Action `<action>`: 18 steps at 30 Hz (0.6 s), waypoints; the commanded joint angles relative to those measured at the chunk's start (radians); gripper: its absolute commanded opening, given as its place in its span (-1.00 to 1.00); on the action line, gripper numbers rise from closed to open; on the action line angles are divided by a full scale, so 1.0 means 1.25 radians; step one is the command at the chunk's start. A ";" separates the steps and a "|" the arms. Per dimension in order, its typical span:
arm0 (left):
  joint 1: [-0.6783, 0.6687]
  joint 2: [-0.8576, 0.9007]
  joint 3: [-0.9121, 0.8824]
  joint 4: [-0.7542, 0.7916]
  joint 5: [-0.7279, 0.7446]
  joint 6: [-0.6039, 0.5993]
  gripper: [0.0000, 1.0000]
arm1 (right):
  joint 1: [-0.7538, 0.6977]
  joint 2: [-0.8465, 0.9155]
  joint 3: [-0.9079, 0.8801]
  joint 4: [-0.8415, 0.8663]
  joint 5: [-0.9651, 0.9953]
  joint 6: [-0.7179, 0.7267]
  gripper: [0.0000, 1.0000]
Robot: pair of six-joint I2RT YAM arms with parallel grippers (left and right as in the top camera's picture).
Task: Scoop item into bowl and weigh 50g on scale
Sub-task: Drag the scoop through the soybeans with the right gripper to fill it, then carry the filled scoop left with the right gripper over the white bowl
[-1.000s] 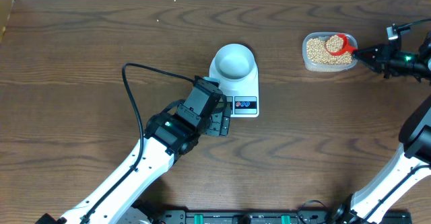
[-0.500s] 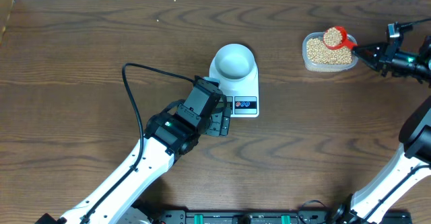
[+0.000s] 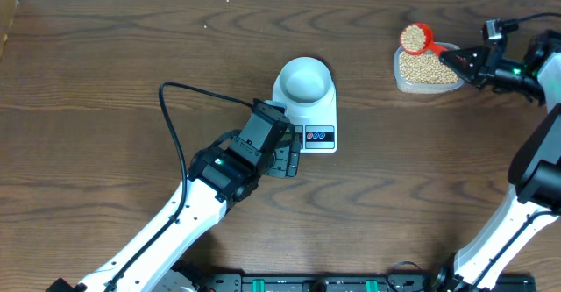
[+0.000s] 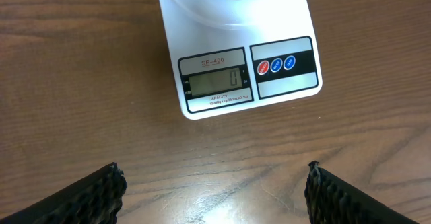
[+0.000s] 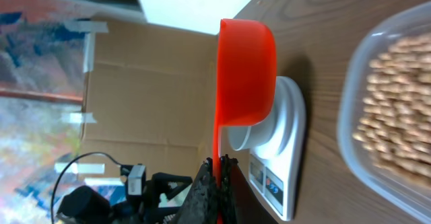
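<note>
The white scale (image 3: 308, 125) holds the pale bowl (image 3: 305, 79), which looks empty from overhead. In the left wrist view the scale (image 4: 236, 83) shows a 0 on its display. Just in front of it, my left gripper (image 4: 214, 187) is open over bare wood, seen from overhead as the left gripper (image 3: 282, 163). My right gripper (image 3: 459, 61) is shut on the handle of a red scoop (image 3: 415, 38) heaped with tan beans. The scoop hangs over the left rim of the clear container of beans (image 3: 428, 69). The right wrist view shows the scoop (image 5: 246, 76) from the side, its handle pinched in the right gripper (image 5: 217, 167).
A black cable (image 3: 175, 108) loops from the left arm across the wood left of the scale. The table's far edge meets a white wall. The right arm (image 3: 535, 165) rises along the right edge.
My right gripper has lifted the bean-filled scoop out of the container and carried it left and toward the far edge. The left arm has stayed still.
</note>
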 commanded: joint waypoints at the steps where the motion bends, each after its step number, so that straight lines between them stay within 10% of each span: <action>1: 0.002 0.000 0.000 0.001 -0.007 0.005 0.75 | 0.034 0.002 -0.001 -0.002 -0.065 -0.024 -0.98; 18: 0.002 0.000 0.000 0.001 -0.007 0.005 0.75 | 0.233 0.002 -0.001 -0.003 0.007 -0.003 -0.97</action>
